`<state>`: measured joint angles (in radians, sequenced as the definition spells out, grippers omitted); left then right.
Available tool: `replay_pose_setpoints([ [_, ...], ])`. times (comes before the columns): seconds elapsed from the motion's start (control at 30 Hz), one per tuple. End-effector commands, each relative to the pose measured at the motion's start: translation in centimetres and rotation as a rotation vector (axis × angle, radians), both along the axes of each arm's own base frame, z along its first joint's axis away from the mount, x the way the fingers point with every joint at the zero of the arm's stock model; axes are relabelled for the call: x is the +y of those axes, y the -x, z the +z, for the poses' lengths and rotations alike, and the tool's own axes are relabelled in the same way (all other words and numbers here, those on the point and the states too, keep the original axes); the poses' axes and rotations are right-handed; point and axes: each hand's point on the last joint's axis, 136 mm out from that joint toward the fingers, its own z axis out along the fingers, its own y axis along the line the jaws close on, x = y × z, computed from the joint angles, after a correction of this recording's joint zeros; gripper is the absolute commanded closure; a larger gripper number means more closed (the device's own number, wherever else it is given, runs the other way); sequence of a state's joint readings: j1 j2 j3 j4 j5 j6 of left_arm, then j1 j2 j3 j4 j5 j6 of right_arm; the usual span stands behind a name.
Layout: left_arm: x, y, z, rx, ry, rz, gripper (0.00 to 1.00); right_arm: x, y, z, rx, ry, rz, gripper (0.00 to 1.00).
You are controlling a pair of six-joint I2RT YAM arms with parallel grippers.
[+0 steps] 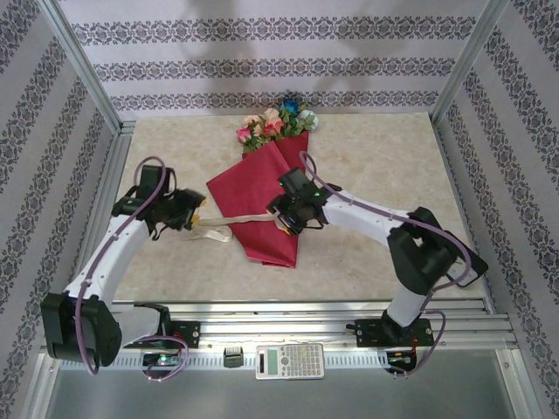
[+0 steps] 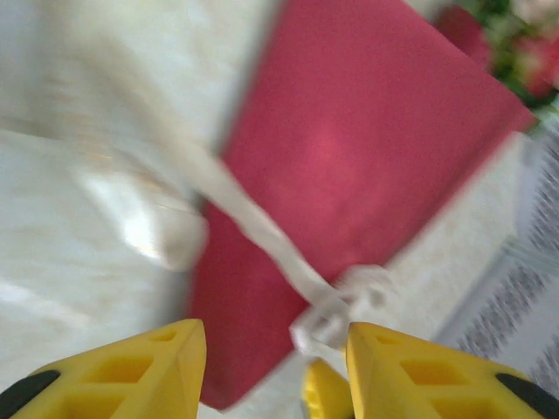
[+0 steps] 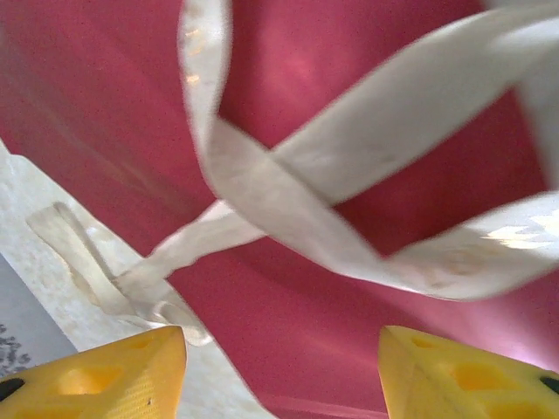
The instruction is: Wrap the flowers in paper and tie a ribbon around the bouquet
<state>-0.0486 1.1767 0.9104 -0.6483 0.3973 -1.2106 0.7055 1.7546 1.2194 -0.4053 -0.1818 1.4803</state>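
Observation:
The bouquet lies in the middle of the table as a crimson paper cone. Its pink, peach and blue flowers point toward the back wall. A cream ribbon lies across the cone's narrow lower part, its tail trailing left onto the table. My left gripper is at that tail, open. In the left wrist view a ribbon loop sits just off the right finger of the left gripper. My right gripper hovers over the cone, open. Crossed ribbon bands lie over red paper ahead of the right gripper.
A calculator rests on the metal rail at the near edge, between the arm bases. Aluminium frame posts and patterned walls close in the beige tabletop on the left, right and back.

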Motion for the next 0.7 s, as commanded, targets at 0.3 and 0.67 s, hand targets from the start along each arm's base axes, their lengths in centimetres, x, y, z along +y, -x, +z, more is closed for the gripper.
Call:
replay_pose_setpoints([
  [0.3,4.9,2.4,-9.4,0.207,0.046,0.231,0.72,2.9,-3.8,-4.6,0.155,0.029,-0.274,0.47],
  [0.67,4.9,1.4,-11.4,0.265,0.113,0.341,0.66,2.8,-5.0,-6.5,0.170,0.047,-0.334,1.00],
])
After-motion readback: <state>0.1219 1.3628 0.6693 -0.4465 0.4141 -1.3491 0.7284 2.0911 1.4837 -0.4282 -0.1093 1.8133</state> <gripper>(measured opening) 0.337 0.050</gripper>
